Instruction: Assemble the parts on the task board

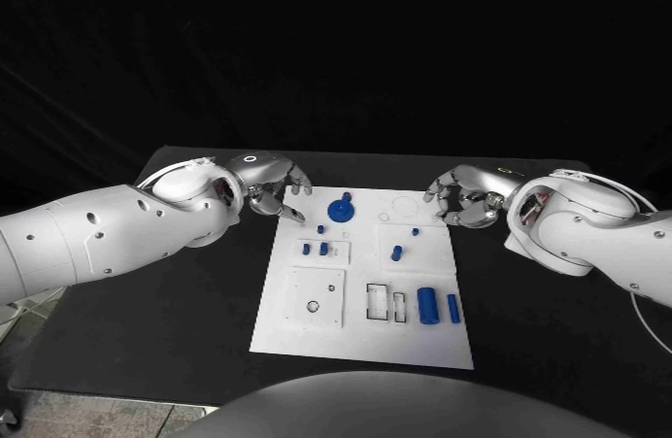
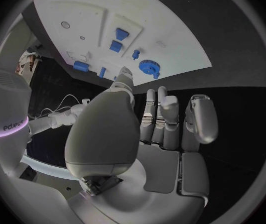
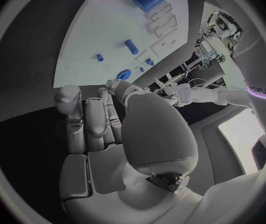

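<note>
My left hand point(image 1: 269, 187) is hovering at the board's point(image 1: 281, 331) far left corner, fingers apart, holding nothing; one fingertip is pointing down toward the board's edge near the gear point(image 1: 341, 208). In the left wrist view that hand point(image 2: 164, 124) is showing fingers extended side by side, empty, with the gear point(image 2: 148, 66) just past the fingertips.

My right hand point(image 1: 466, 195) is hanging off the board's far right corner, fingers loosely curled but apart, gripping nothing. The right wrist view is showing the same hand point(image 3: 102, 119) empty over the black table point(image 1: 140, 341).

The board is lying flat in the table's middle. On it: the gear at the far end, small pegs point(image 1: 320, 229) just nearer than it, two small blocks point(image 1: 316, 249) on a raised left-side plate, another peg point(image 1: 396, 253) on the right side, and a big cylinder point(image 1: 427, 305) with a thin one point(image 1: 453, 308) beside it at the near right. Two round holes are in the near left plate. Neither hand is touching any part.
</note>
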Robot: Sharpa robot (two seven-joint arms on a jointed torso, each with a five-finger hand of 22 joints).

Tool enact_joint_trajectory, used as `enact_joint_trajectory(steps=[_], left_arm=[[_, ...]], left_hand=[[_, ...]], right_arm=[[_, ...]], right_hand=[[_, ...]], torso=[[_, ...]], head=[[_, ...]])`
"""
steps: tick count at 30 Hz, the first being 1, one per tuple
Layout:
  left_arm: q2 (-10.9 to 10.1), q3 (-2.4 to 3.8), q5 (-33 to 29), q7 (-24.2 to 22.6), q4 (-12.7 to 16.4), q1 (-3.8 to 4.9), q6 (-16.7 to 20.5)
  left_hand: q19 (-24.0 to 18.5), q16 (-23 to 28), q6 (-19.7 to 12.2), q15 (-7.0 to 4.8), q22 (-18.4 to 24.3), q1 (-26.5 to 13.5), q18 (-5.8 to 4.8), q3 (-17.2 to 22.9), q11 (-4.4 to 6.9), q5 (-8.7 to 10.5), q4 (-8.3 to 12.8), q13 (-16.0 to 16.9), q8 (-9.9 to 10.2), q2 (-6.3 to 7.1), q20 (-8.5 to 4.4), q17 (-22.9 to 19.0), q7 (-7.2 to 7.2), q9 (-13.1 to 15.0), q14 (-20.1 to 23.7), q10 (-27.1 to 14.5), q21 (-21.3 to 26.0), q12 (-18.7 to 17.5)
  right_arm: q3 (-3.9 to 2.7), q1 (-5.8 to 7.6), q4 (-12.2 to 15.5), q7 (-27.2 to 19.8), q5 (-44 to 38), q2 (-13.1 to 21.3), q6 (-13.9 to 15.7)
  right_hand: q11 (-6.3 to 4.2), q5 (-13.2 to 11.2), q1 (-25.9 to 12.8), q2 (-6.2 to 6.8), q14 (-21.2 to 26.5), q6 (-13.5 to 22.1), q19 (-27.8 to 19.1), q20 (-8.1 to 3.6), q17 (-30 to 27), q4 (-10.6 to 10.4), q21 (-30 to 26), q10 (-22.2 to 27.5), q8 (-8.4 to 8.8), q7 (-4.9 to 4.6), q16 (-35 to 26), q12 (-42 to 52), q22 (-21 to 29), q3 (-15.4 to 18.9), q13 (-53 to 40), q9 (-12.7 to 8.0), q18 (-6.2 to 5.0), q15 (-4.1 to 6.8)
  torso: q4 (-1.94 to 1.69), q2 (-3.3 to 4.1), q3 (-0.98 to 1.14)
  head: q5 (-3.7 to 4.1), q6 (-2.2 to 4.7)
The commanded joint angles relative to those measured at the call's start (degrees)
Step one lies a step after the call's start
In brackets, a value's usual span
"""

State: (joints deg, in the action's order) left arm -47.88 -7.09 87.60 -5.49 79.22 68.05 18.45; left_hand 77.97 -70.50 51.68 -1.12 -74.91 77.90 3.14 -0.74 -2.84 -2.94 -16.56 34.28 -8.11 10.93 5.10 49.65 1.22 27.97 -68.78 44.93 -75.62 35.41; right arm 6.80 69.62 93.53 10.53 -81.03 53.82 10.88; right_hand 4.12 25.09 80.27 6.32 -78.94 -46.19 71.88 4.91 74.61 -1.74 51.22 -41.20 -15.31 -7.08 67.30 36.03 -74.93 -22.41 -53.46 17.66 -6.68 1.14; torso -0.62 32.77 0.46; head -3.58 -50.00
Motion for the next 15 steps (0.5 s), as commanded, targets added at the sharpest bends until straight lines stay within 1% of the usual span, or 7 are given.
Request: enact_joint_trajectory(steps=[1, 3, 4, 5, 9, 12, 15], left_arm=[[-0.85, 0.04, -20.92, -10.10, 0.59, 0.30, 3.24], [-1.28, -0.01, -31.14, -14.52, 0.68, 0.40, 1.16], [-1.43, -0.07, -35.71, -16.60, 0.79, 0.42, 0.28], [-1.58, -0.13, -39.82, -18.46, 1.00, 0.42, -0.72], [-2.12, -0.34, -53.49, -23.51, 2.39, 0.33, -4.65], [-2.61, -0.63, -63.27, -25.99, 3.96, 0.27, -7.24], [-2.99, -0.86, -69.16, -27.28, 5.23, 0.20, -8.75]], left_hand=[[-7.77, 7.40, 0.45, 1.46, -7.52, 0.57, 2.02, -4.19, -1.15, -0.25, -0.14, 1.45, -0.67, -2.02, 0.89, -10.75, 1.65, 0.08, 11.03, -3.02, 8.52, 1.36], [-27.08, 13.09, 0.09, 4.78, -2.04, 2.91, 4.02, -4.41, -3.49, -2.74, -0.13, 1.97, -0.82, -3.87, 2.50, -13.54, 3.53, -0.04, 24.00, -7.72, 27.63, 1.80], [-35.11, 16.00, 0.12, 5.98, -0.19, 4.49, 4.05, -4.11, -3.93, -5.56, -0.39, 2.12, -1.06, -4.27, 3.17, -14.32, 4.70, -0.03, 30.28, -9.70, 34.73, 2.17], [-38.79, 18.17, 0.26, 6.86, 0.31, 5.53, 3.54, -4.03, -4.30, -7.50, -0.53, 2.34, -1.57, -4.94, 3.55, -15.12, 5.15, 0.06, 34.99, -11.07, 37.31, 3.13], [-47.99, 22.13, -1.60, 7.21, 3.43, 7.76, 2.76, -4.68, -3.89, -9.64, -0.03, 2.14, -3.32, -6.65, 4.33, -17.79, 5.63, 0.54, 43.59, -17.18, 45.91, 5.13], [-48.18, 22.15, -3.83, 7.55, 5.46, 8.73, 2.77, -5.57, -4.61, -11.38, 0.13, 1.37, -4.63, -7.71, 5.59, -18.88, 5.51, 0.81, 45.86, -20.02, 49.26, 6.94], [-47.62, 21.99, -5.30, 7.90, 6.38, 9.42, 3.03, -6.42, -5.01, -12.73, 0.22, 0.36, -5.40, -8.62, 6.21, -19.68, 5.53, 0.76, 46.74, -21.50, 50.81, 7.86]], right_arm=[[0.02, -0.20, -0.55, 0.65, -9.75, -1.18, -2.73], [0.01, -0.80, -1.09, 0.59, -12.12, -2.06, -2.72], [0.01, -1.18, -1.37, 0.56, -13.14, -2.45, -2.62], [0.01, -1.59, -1.67, 0.50, -14.02, -2.82, -2.49], [0.01, -3.07, -2.90, 0.12, -16.89, -3.96, -2.32], [0.01, -4.15, -4.18, -0.23, -19.28, -4.95, -2.28], [0.01, -4.81, -5.56, -0.61, -20.80, -5.90, -2.13]], right_hand=[[0.54, -0.07, -0.62, 0.74, 1.50, 0.39, -1.46, 0.29, -1.54, 0.50, -2.35, 3.58, -0.65, 0.25, -1.99, -3.04, -4.14, 0.35, 2.34, 0.97, -1.24, -0.41], [0.93, -0.09, -0.95, 1.13, 2.97, 0.86, -2.89, 0.57, -3.02, 0.71, -4.70, 6.07, -0.98, 0.38, -3.71, -5.11, -3.64, 0.66, 4.16, 1.59, -1.61, -0.84], [1.04, -0.10, -1.11, 1.35, 3.71, 0.97, -3.63, 0.71, -3.73, 0.81, -5.93, 7.18, -1.12, 0.39, -4.55, -5.85, -3.38, 0.89, 4.83, 1.84, -1.79, -0.98], [1.15, -0.12, -1.17, 1.52, 4.31, 1.16, -4.24, 0.85, -4.30, 0.95, -6.93, 8.19, -1.17, 0.49, -5.18, -6.40, -3.16, 1.12, 5.35, 2.02, -1.92, -1.08], [1.44, -0.13, -1.10, 1.53, 4.86, 1.40, -4.70, 1.13, -4.87, 1.29, -7.66, 9.58, -1.29, 0.72, -5.44, -7.08, -3.09, 1.52, 6.37, 2.39, -1.97, -1.25], [1.55, -0.07, -1.01, 1.46, 4.97, 1.64, -4.71, 1.23, -5.07, 1.47, -7.72, 9.87, -0.98, 0.73, -5.37, -7.41, -3.15, 1.55, 7.07, 2.38, -1.98, -1.33], [1.57, -0.02, -0.93, 1.39, 4.97, 1.87, -4.58, 1.28, -5.22, 1.70, -7.61, 9.92, -0.34, 0.63, -5.15, -7.77, -3.26, 1.45, 7.98, 2.17, -1.98, -1.36]], torso=[[-0.04, 0.03, -0.03], [0.00, 0.00, -0.12], [0.02, 0.01, -0.13], [-0.06, 0.03, -0.19], [-0.21, 0.12, -0.23], [-0.32, 0.07, -0.41], [-0.21, 0.07, -0.31]], head=[[0.14, 0.00], [0.11, 0.00], [0.09, 0.00], [0.14, 0.00], [0.39, 0.00], [0.58, 0.00], [0.50, 0.00]])
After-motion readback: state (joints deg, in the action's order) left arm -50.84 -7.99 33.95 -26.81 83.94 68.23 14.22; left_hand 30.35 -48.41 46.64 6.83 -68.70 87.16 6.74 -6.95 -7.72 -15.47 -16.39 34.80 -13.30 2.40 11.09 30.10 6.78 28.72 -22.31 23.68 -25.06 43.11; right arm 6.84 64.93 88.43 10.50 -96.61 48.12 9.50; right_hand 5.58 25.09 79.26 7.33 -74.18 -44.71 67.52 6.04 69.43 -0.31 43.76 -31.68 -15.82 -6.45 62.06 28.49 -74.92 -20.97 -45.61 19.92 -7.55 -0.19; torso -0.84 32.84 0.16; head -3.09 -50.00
